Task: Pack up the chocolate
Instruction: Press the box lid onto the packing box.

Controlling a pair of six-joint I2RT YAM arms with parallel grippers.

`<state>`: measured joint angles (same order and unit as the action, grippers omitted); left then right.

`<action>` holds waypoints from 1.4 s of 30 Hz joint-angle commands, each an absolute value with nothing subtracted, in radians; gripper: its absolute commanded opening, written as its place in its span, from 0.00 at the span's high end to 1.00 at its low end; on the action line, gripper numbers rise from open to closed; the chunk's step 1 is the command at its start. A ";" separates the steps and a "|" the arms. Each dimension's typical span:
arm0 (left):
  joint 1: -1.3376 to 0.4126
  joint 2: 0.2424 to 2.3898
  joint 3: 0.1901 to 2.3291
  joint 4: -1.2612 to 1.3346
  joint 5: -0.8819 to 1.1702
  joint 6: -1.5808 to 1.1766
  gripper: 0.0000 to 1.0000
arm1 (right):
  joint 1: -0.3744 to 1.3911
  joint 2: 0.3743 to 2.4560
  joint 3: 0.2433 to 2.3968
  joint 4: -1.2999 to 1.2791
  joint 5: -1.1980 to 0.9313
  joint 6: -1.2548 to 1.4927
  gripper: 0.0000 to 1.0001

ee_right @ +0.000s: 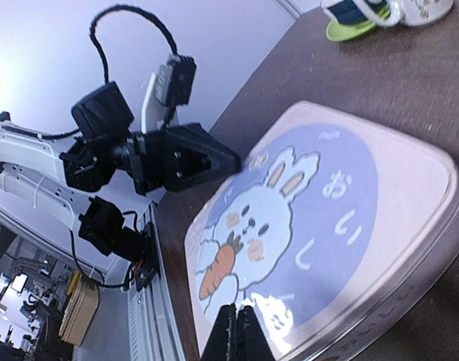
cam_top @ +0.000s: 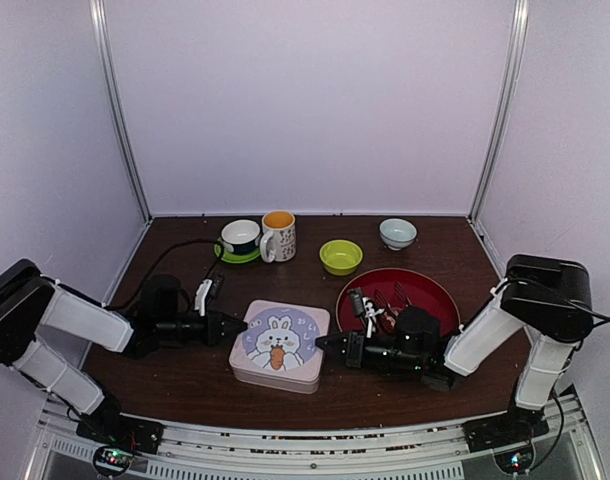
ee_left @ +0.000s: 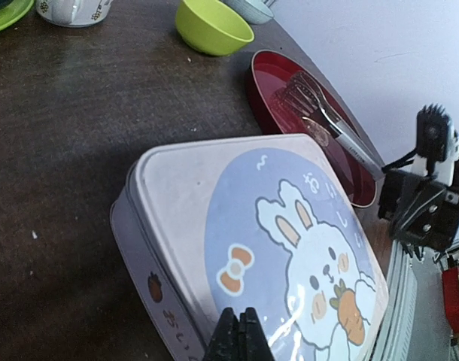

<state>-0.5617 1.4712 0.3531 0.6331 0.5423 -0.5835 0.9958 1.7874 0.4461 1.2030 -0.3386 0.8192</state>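
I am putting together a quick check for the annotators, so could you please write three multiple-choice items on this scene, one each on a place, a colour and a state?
1. Where does the tin sit?
A. between the two grippers
B. on the red plate
C. behind the mugs

2. What colour is the bowl just behind the plate?
A. black
B. lime green
C. orange

3. In what state is the tin's lid?
A. off, lying beside the tin
B. propped half open
C. on, closed

Answers:
1 A: the left gripper points at the tin's left side and the right gripper at its right side.
2 B: both the top and the left wrist view show it lime green.
3 C: the rabbit lid covers the whole top in all three views.
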 commanded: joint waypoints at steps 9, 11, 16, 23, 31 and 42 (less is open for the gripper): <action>-0.634 1.310 0.165 0.657 0.450 -0.665 1.00 | 1.042 1.876 0.365 1.407 -0.338 0.843 1.00; -0.635 1.393 0.144 0.755 0.461 -0.675 1.00 | 1.072 1.822 0.353 1.387 -0.359 0.800 1.00; -0.667 1.399 0.154 0.721 0.444 -0.699 1.00 | 1.137 1.801 0.369 1.242 -0.365 0.720 1.00; -0.711 1.092 0.161 0.446 0.377 -0.696 1.00 | 1.115 1.963 0.409 1.366 -0.425 0.811 1.00; -0.876 1.009 0.230 0.277 0.282 -0.675 1.00 | 1.112 1.682 0.471 0.960 -0.334 0.695 1.00; -1.006 1.107 0.262 0.395 0.184 -0.746 1.00 | 1.074 1.692 1.127 -0.153 0.138 0.405 1.00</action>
<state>-0.9764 1.0492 0.2249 0.3019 0.2298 -0.7048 1.0981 1.6070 0.9249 0.3290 -0.0929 0.5266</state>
